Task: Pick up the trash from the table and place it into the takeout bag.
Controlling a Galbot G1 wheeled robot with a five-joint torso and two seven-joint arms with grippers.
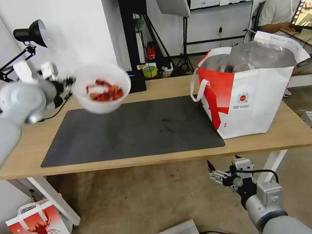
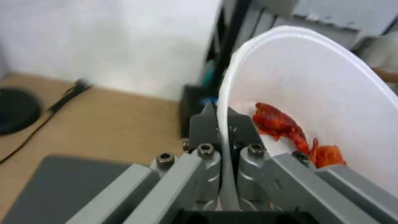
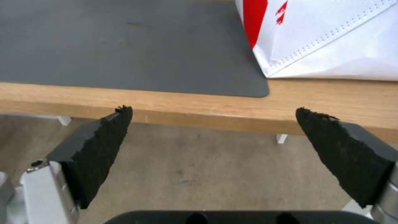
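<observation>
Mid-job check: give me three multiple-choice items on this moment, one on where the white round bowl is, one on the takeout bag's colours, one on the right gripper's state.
1. Where is the white round bowl of red crayfish shells?
A. Inside the bag
B. Held in the air above the dark grey mat
C. On the floor

2. What colours is the large insulated takeout bag?
A. White and red
B. Blue and yellow
C. All black

3. How is the right gripper?
A. Shut on a tissue
B. Shut on the bowl
C. Open and holding nothing

Answers: B, the left gripper fingers pinch the bowl's rim above the mat; A, white panels with red stripes; C, its fingers stand wide apart before the light-wood table edge.
</observation>
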